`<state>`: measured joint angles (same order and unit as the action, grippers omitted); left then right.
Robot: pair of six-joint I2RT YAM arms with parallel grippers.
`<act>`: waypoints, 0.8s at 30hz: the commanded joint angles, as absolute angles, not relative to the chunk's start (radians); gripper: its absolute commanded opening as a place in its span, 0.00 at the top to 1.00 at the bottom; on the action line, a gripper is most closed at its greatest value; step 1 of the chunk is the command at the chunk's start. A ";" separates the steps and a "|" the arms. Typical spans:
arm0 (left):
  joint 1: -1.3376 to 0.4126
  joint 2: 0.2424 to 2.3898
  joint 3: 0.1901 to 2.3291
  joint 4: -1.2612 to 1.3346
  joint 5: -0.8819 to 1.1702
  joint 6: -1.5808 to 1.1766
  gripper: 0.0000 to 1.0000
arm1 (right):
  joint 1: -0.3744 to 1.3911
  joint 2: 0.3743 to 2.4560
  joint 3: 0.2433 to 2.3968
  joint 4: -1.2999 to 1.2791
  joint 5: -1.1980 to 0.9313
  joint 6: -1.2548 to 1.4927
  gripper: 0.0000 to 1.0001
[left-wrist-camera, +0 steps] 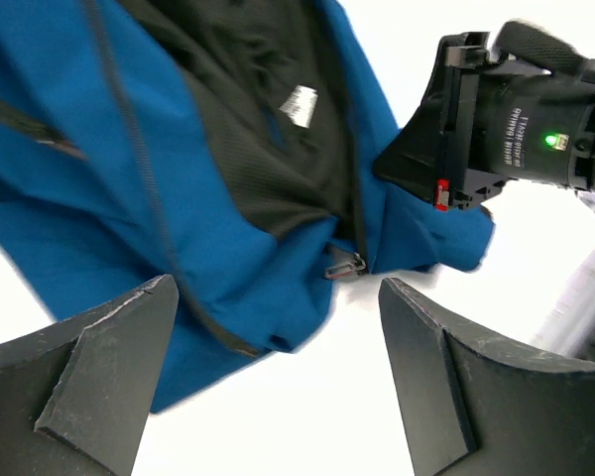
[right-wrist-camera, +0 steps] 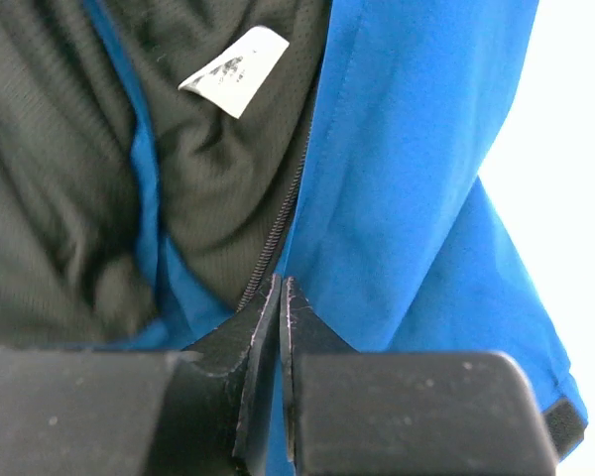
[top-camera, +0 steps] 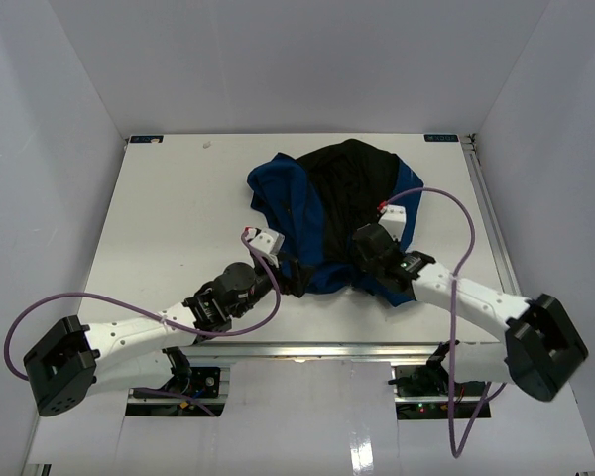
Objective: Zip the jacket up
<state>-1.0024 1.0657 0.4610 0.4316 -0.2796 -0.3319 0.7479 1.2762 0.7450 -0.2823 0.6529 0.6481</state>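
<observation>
Your right hand (right-wrist-camera: 281, 286) pinches the jacket (right-wrist-camera: 407, 178) at its zipper edge (right-wrist-camera: 296, 198); your left hand (left-wrist-camera: 278, 288) hovers spread nearby.

left claw (left-wrist-camera: 278, 290): spread wide | right claw (right-wrist-camera: 281, 290): pinched closed

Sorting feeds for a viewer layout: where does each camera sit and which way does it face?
Top external: above and behind the robot, facing down on the table and jacket; left arm and right arm show.
Left wrist: behind the open left gripper, facing the zipper slider.
Right wrist: behind the shut right gripper, facing the lining.
Shared: both wrist views show the white label.
</observation>
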 commanded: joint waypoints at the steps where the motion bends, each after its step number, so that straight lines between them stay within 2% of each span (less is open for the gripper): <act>1: -0.981 1.071 0.512 0.451 -0.089 -0.383 0.07 | 0.748 1.069 0.583 -0.043 0.516 0.472 0.92; 11: -0.931 1.232 0.656 0.376 0.215 -0.415 0.07 | 0.746 0.692 0.364 0.236 0.165 0.276 0.92; 17: -0.918 1.336 0.693 0.404 0.300 -0.402 0.09 | 0.744 0.526 0.280 0.250 0.103 0.290 0.92; 20: -0.914 1.380 0.731 0.381 0.282 -0.396 0.12 | 0.744 0.488 0.270 0.207 0.189 0.351 0.92; 24: -0.912 1.324 0.716 0.356 0.179 -0.401 0.12 | 0.746 0.572 0.328 0.111 0.334 0.417 0.70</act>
